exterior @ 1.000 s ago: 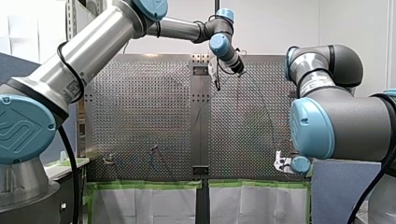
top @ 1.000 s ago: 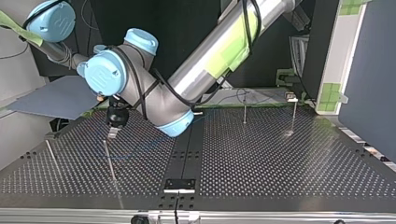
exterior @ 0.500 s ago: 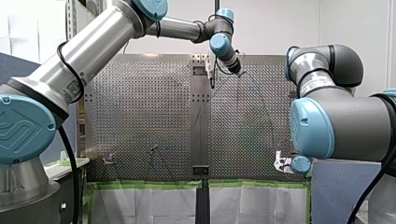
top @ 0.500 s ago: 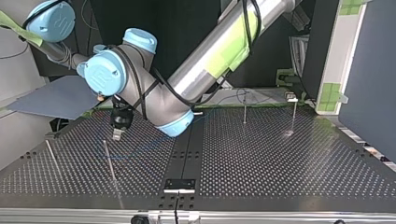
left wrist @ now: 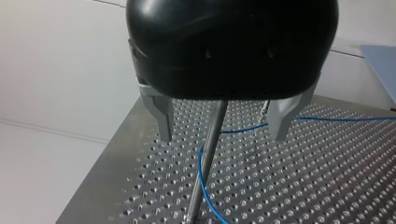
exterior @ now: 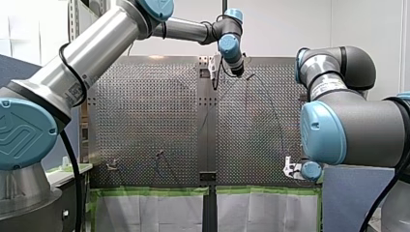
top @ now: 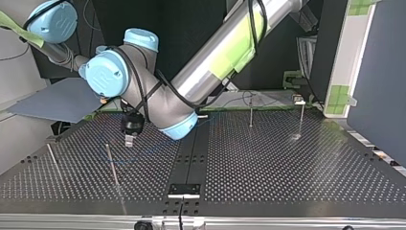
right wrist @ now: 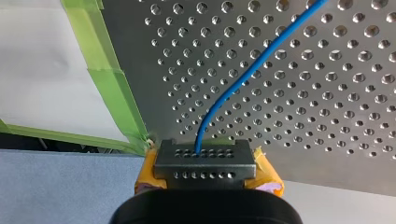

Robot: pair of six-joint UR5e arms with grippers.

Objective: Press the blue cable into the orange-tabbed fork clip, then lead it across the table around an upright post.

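Perforated table: post, blue cable ahead of parted left pincer

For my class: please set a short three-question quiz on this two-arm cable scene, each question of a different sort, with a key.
1. True or false: my left arm's black, metal-fingered gripper is open.
2. What does my right arm's yellow-padded gripper clamp? A the thin blue cable; B a screwdriver; C nothing.
3. Fill in: in the left wrist view, the slim upright metal post shows between that gripper's two ____.
Key: 1 true; 2 A; 3 fingers.
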